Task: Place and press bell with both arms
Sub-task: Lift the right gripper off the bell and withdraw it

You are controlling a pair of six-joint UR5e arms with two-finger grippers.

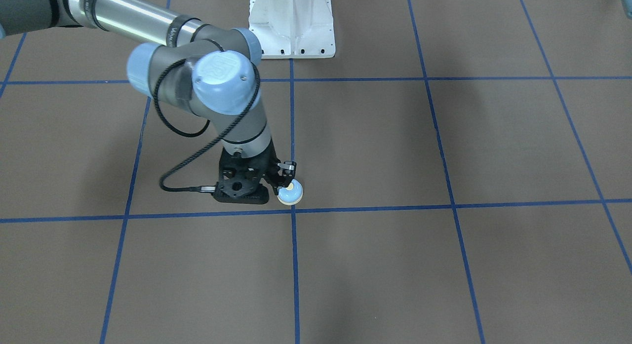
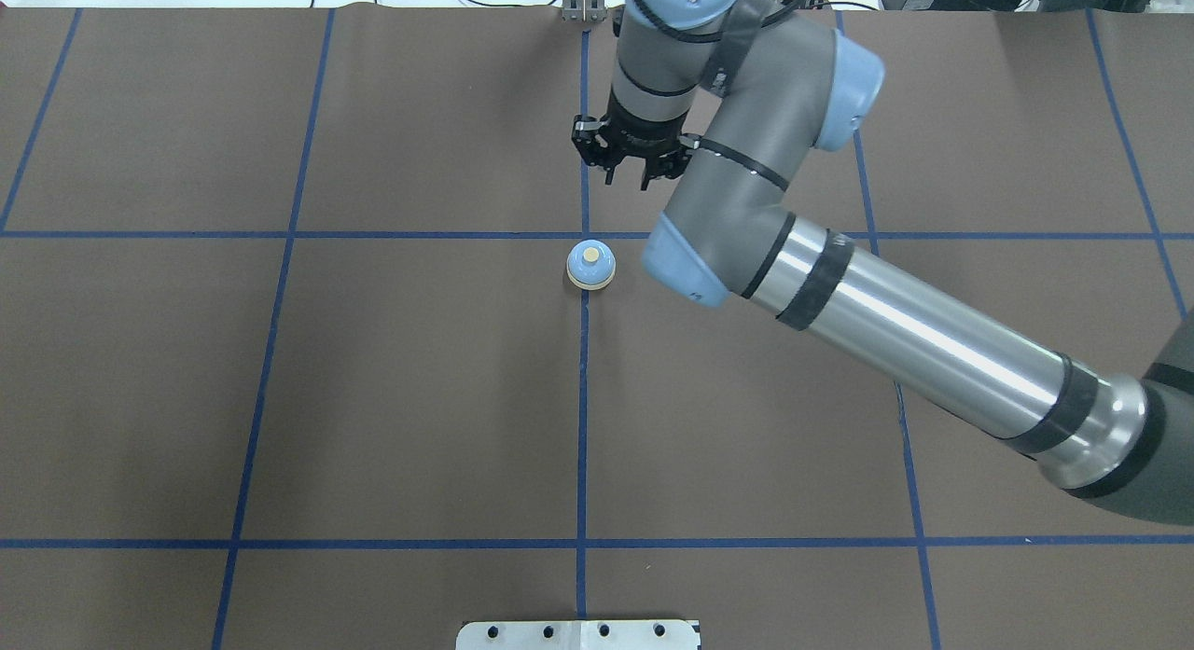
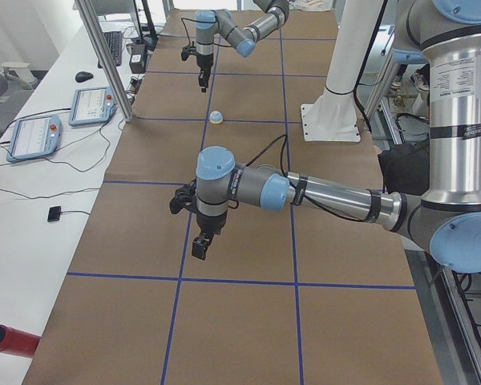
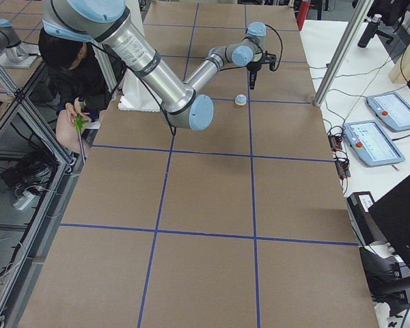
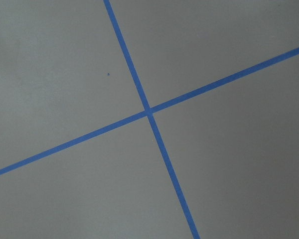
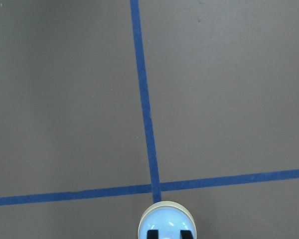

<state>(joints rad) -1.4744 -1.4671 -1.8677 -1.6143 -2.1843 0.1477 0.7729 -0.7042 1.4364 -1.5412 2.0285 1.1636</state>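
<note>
The light-blue bell (image 2: 590, 265) with its cream base and button stands upright on the brown table, on a blue tape line near a crossing. It also shows in the front view (image 1: 290, 192) and at the bottom edge of the right wrist view (image 6: 165, 221). My right gripper (image 2: 627, 176) hangs above the bell, apart from it, with its fingers spread and nothing between them. Its fingertips (image 6: 152, 234) show just over the dome. My left gripper (image 3: 200, 245) shows only in the left side view, hovering over bare table far from the bell. I cannot tell whether it is open or shut.
The white bolted pedestal (image 1: 291, 23) stands behind the bell on the robot's side. Two control tablets (image 3: 36, 132) and an aluminium post (image 3: 104, 56) are beside the brown table. A person (image 4: 75, 82) sits beside the table.
</note>
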